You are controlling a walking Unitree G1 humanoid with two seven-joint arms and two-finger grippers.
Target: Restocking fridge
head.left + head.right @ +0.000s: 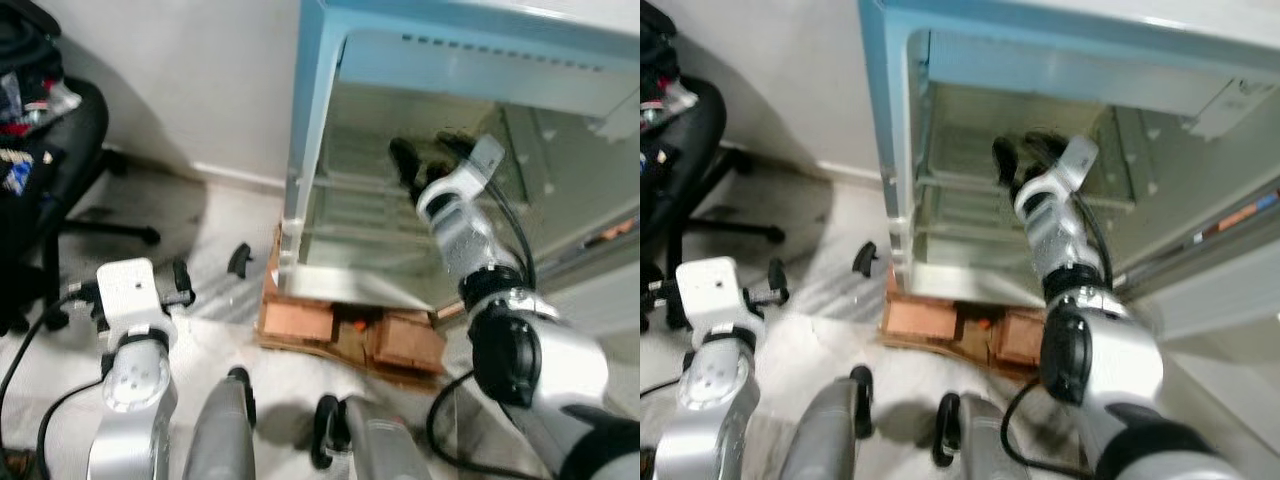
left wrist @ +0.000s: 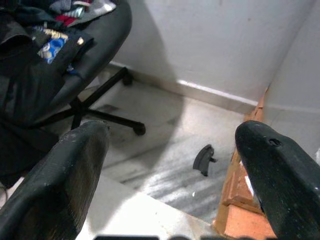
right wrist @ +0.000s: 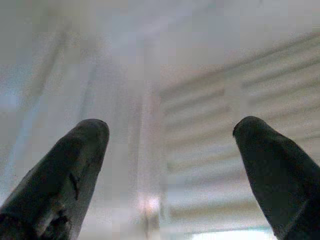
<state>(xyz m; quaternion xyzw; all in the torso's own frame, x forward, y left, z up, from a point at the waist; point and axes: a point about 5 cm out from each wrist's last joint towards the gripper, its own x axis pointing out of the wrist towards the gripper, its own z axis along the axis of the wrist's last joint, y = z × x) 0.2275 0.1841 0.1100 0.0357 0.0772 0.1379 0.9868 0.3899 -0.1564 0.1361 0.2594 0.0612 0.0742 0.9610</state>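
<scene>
Fridge: pale blue casing, with a pale greenish-white interior and ribbed white back wall. Right gripper: black fingers on a silver arm with black joints. Left gripper: black, matte. Bricks under the fridge's front edge: orange-brown. Floor: light grey with faint darker streaks. Office chair: black (multicoloured clothing heaped on its seat, with red and blue patterned patches). Wall: off-white.

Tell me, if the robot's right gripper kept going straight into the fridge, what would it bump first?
Probably the fridge's ribbed back wall. The right gripper is open and empty, with nothing between its fingers and that wall, though the blur makes the depth uncertain.
</scene>
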